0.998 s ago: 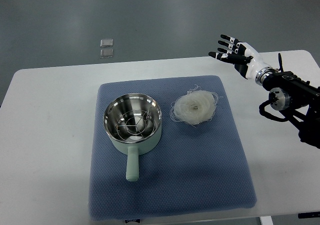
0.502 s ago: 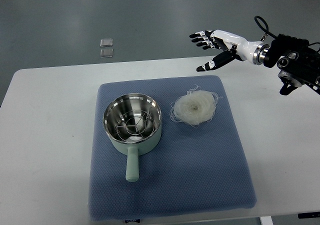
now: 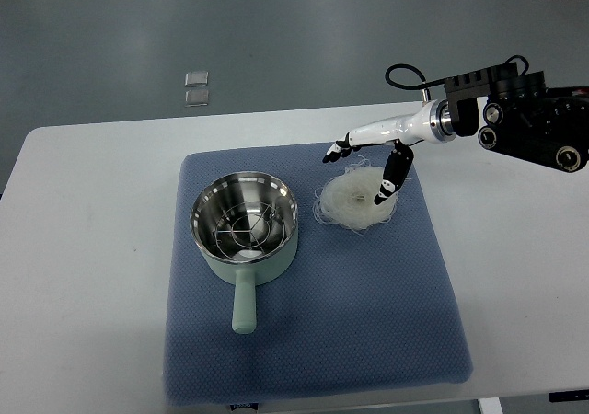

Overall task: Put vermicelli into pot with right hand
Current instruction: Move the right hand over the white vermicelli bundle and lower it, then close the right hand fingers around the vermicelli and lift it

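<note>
A white desk (image 3: 92,248) fills most of the top view, with grey floor (image 3: 276,28) beyond its far edge. A blue mat (image 3: 368,304) covers the middle of the desk and carries both of the task's things.

The right arm (image 3: 525,124) comes in from the right edge, a black block of joints with a looped cable, and reaches over the far right part of the mat. On the left half of the mat stands a pale green pot (image 3: 245,233) with a shiny steel inside and a wire rack at its bottom; its handle (image 3: 244,304) points toward the near edge of the desk.

Just right of the pot, apart from it, the vermicelli (image 3: 352,200) lies on the mat as a loose round white nest. The right hand (image 3: 373,161) hangs over the nest's far side, released, its fingers spread and holding nothing. The thumb (image 3: 394,177) points down onto the right side of the nest; whether it touches the strands cannot be told.

Two small clear squares (image 3: 196,88) lie on the floor.
</note>
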